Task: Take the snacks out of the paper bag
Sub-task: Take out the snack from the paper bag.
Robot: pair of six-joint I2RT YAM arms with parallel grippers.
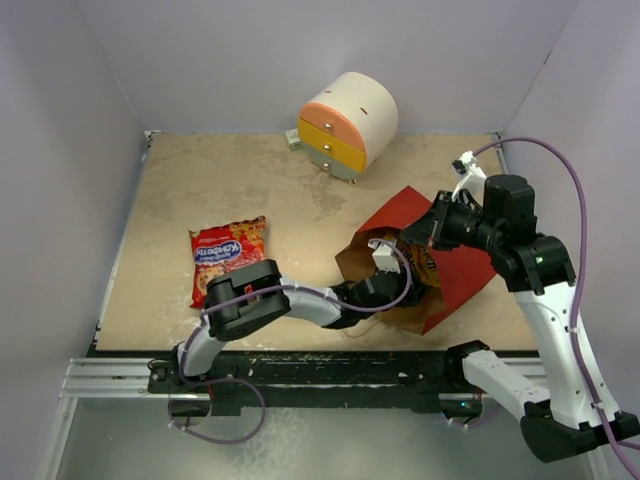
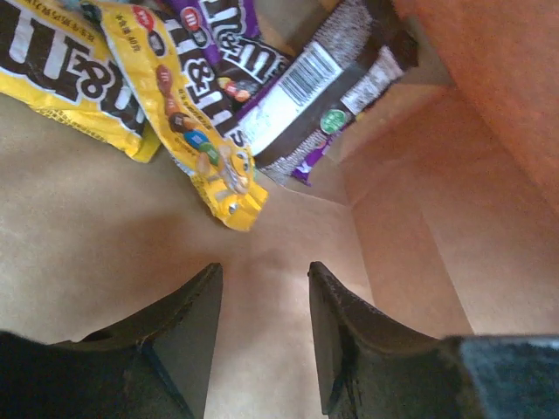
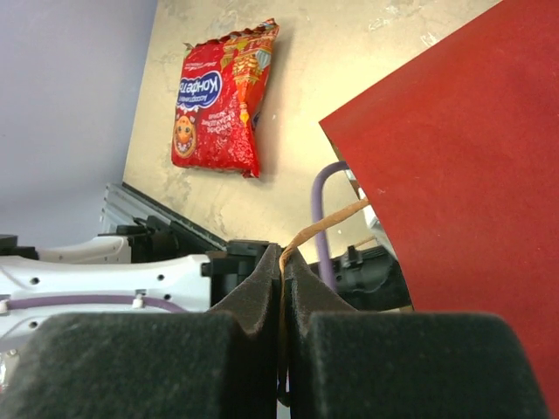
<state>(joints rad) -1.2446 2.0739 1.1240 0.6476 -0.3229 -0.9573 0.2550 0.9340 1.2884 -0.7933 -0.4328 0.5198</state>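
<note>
Closest in there's a metal rail (image 1: 100, 375) along the near edge, then the bench (image 1: 200, 190), a mottled beige board boxed in by plain pale-lilac walls (image 1: 60, 150). The paper bag (image 1: 470, 270), red outside and brown kraft inside, lies tipped over with its mouth around the left pincer (image 2: 264, 271). That pincer is in there about half spread, with just bare kraft between its fingers. Right beyond its tips sit two yellow candy packets (image 2: 188, 113), with a purple packet (image 2: 236, 16) and a dark barcode packet (image 2: 301, 87) behind them. The right pincer (image 3: 284, 255) is clamped tight on the bag's thin string handle (image 3: 332, 216). The big red crisp packet (image 1: 226, 258) lies flat on the bench, well left of the left pincer. Way past both pincers stands a round white cabinet (image 1: 350, 122) with orange-yellow drawers.
</note>
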